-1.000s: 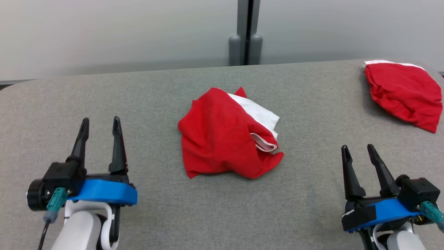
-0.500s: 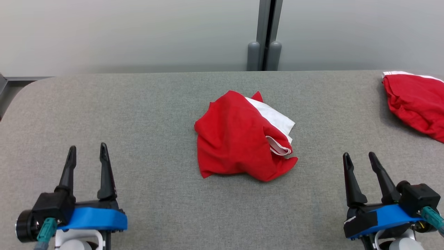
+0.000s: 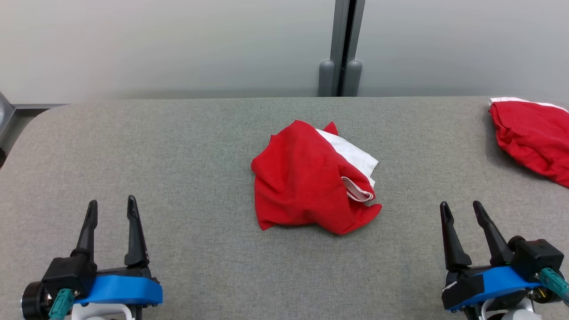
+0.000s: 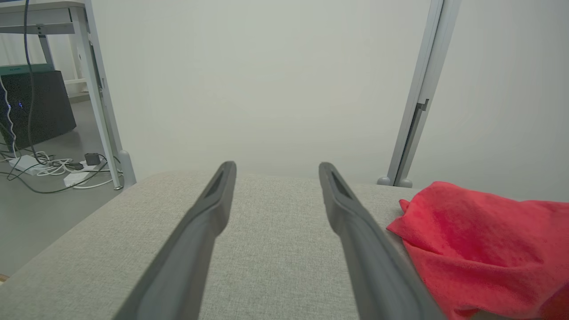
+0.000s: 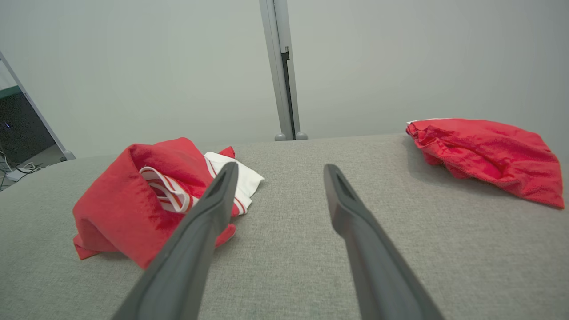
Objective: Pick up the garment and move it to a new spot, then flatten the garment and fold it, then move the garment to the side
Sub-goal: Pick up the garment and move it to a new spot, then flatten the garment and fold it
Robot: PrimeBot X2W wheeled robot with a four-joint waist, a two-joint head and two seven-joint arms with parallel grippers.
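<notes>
A crumpled red and white garment (image 3: 311,180) lies bunched near the middle of the grey padded table (image 3: 186,146). The right wrist view has the garment (image 5: 133,200) at its left, with a red-and-white striped band showing in its folds. Its red edge (image 4: 480,249) fills the left wrist view's lower right. My left gripper (image 3: 111,206) hovers open at the near left, well apart from the cloth. At the near right, my right gripper (image 3: 462,209) is open too, with nothing between its fingers.
A second red garment (image 3: 533,138) with a white edge lies at the table's far right corner, also seen as a flat red heap (image 5: 489,155). A grey post (image 3: 340,49) and pale wall stand behind. Cables (image 4: 53,166) lie on the floor beyond the table's left end.
The head camera has swung left and tilted, shifting the whole picture. Both grippers sit lower in it, the left one clearly drawn back. The garment lies as before.
</notes>
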